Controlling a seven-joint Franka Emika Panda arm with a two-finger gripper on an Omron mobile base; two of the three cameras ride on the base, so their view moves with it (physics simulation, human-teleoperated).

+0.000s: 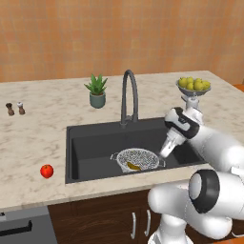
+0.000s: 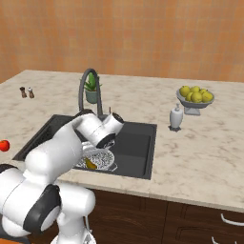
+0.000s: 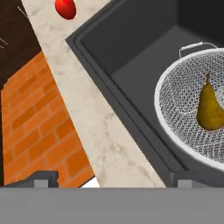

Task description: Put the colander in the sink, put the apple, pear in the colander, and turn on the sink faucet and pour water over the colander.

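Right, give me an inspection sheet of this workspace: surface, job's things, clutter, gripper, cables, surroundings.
Surface: beige marble counter with the dark sink set into it.
Job's things: colander in the sink, pear lying inside it; apple on the counter left of the sink; faucet behind the basin, no water seen.
Clutter: potted plant, two shakers, fruit bowl, white dispenser.
Gripper: gripper above the sink's front edge, apart, nothing held.
Cables: nothing seen.
Surroundings: orange wall, dark cabinets.

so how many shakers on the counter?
2: two small dark-bodied shakers, one dark-capped and one white-capped, stand side by side far left on the beige marble counter, left of the potted plant.
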